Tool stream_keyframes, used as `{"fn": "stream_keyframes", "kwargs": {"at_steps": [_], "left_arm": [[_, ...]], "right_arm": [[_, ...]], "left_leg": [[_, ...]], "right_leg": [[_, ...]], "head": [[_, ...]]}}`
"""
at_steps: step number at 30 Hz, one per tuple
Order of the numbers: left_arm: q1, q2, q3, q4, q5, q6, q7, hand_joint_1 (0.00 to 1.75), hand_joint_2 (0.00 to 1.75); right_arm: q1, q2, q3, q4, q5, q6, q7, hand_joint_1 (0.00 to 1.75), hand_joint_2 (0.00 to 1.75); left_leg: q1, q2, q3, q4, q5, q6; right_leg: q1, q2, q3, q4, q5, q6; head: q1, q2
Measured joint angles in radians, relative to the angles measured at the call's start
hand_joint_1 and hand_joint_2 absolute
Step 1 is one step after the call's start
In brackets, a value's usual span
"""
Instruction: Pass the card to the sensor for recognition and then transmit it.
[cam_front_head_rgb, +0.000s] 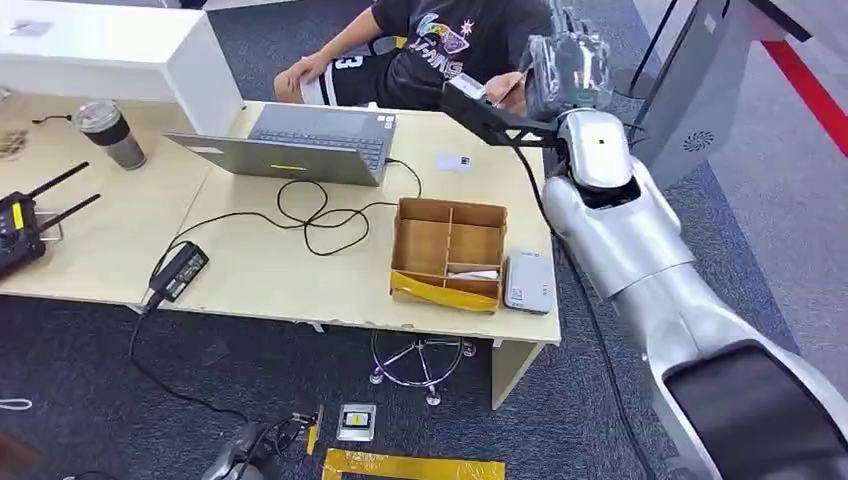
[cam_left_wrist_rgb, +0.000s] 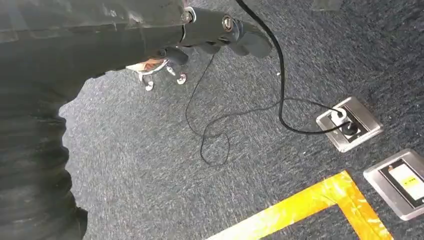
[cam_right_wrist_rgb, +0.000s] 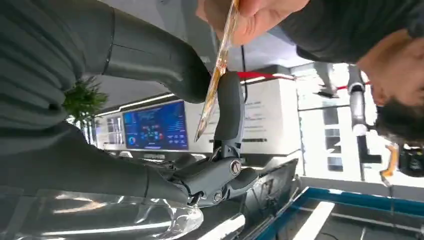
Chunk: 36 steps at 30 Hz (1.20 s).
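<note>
Silver and bulky, the right arm (cam_front_head_rgb: 640, 260) rises past the far right corner of the table (cam_front_head_rgb: 250, 270) with its right hand (cam_front_head_rgb: 565, 60) lifted toward a seated person (cam_front_head_rgb: 440, 45). In the right wrist view the card (cam_right_wrist_rgb: 216, 80) stands edge-on, pinched between the thumb (cam_right_wrist_rgb: 165, 65) and a dark finger (cam_right_wrist_rgb: 229, 107) of that hand, while the person's hand (cam_right_wrist_rgb: 250, 17) grips the card's other end. Behind the table's near edge sits a divided cardboard box (cam_front_head_rgb: 448, 250), with a grey sensor (cam_front_head_rgb: 528, 282) just beside its right wall. A laptop (cam_front_head_rgb: 300, 145) sits open on the table's far side, a black cable (cam_front_head_rgb: 315, 215) coiled between it and the box. Down over the carpet (cam_left_wrist_rgb: 200, 165) hangs the left hand (cam_left_wrist_rgb: 220, 35); whether its fingers are spread or curled I cannot tell.
</note>
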Motion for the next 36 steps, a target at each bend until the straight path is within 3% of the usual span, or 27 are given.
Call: {"fn": "stream_keyframes", "kwargs": {"at_steps": [6, 7, 14, 21, 25, 36], "left_arm": [[0.000, -0.005, 0.000, 0.000, -0.008, -0.002, 0.000, 0.00, 1.75], [0.000, -0.005, 0.000, 0.000, -0.008, -0.003, 0.000, 0.00, 1.75], [0.002, -0.006, 0.000, 0.000, -0.013, -0.005, 0.002, 0.00, 1.75], [0.005, -0.002, 0.000, 0.000, -0.014, -0.003, 0.004, 0.00, 1.75], [0.014, 0.003, 0.000, 0.000, -0.013, 0.000, 0.004, 0.00, 1.75], [0.056, 0.031, 0.019, 0.000, 0.031, 0.029, 0.001, 0.00, 1.75]], "right_arm": [[0.000, -0.063, 0.001, 0.046, 0.018, 0.038, 0.062, 1.75, 1.75], [0.000, -0.080, 0.001, 0.051, 0.021, 0.041, 0.068, 0.00, 1.75], [0.007, -0.184, 0.002, 0.084, 0.017, 0.029, 0.088, 0.00, 1.75], [0.045, -0.276, -0.003, 0.098, -0.016, -0.195, 0.000, 0.00, 1.75], [0.066, -0.325, -0.015, 0.100, -0.044, -0.253, -0.030, 0.00, 1.75], [0.230, -0.445, -0.097, 0.100, -0.153, -0.288, -0.041, 0.00, 1.75]], "left_leg": [[0.000, 0.000, 0.000, 0.000, 0.000, 0.000], [0.000, 0.000, 0.001, 0.000, 0.000, 0.000], [-0.001, 0.001, 0.001, 0.001, 0.000, 0.000], [-0.001, 0.000, 0.000, 0.000, 0.000, 0.001], [-0.001, 0.000, 0.000, 0.000, 0.000, 0.001], [-0.001, 0.000, 0.000, 0.000, -0.001, 0.001]], "right_leg": [[0.000, 0.000, 0.000, 0.000, 0.000, 0.000], [0.000, 0.000, 0.000, 0.000, 0.000, 0.000], [-0.002, 0.001, -0.001, 0.000, 0.001, 0.001], [-0.001, 0.001, -0.001, 0.000, 0.001, 0.001], [-0.001, 0.001, -0.001, 0.000, 0.001, 0.001], [-0.001, 0.000, 0.000, -0.001, 0.001, 0.001]], "head": [[0.000, 0.000], [0.000, 0.000], [0.000, 0.000], [0.000, 0.000], [0.000, 0.000], [0.000, 0.000]]}}
